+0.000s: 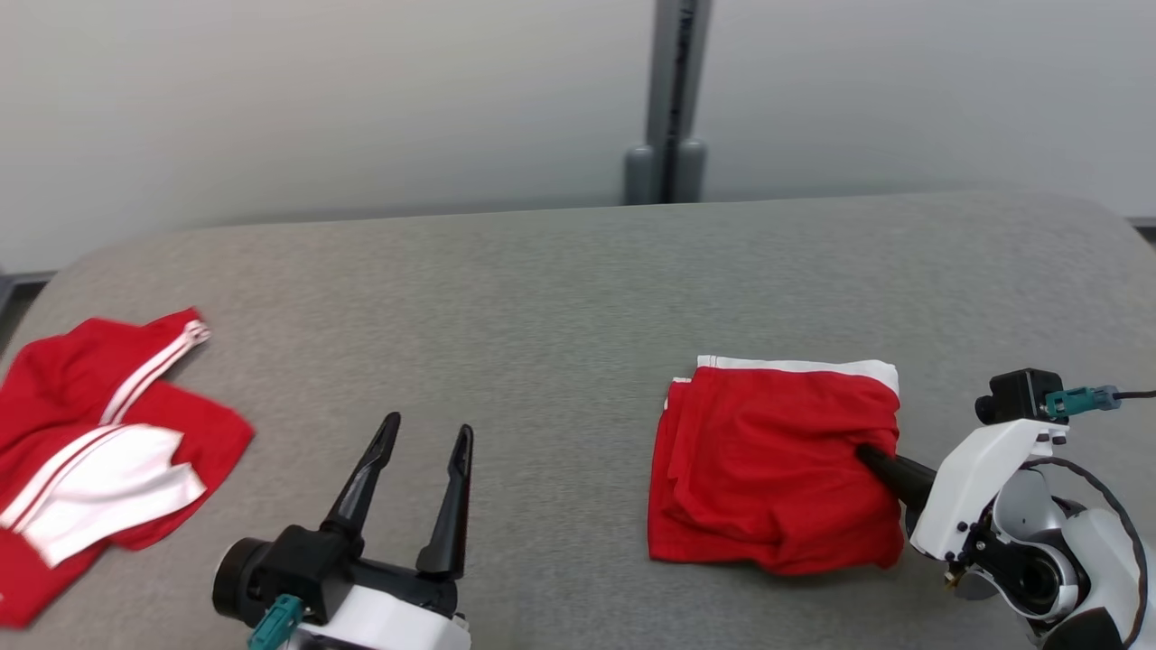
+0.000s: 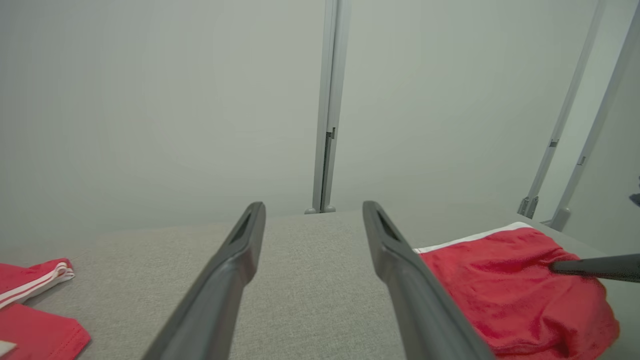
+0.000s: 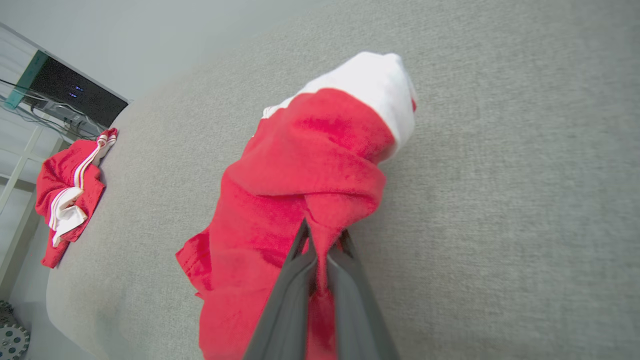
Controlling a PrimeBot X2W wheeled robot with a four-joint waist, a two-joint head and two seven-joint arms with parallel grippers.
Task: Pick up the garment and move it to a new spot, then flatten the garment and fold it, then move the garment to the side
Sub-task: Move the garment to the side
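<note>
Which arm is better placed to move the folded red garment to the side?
The right arm looks better placed: its jaws are shut on the folded red garment. The left arm has open jaws above the table, apart from it.

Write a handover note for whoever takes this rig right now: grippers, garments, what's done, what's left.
The right gripper is shut on the right edge of the folded red garment, with a bunch of cloth pinched between its fingers.
The left gripper is open, holds nothing and hangs over the table near the front.
The folded garment lies on the table's right side, white band at the far edge. A second garment, red and white, lies crumpled at the left end.
Done: flattening and folding look finished.
Left: move the folded garment to the side and let go.
</note>
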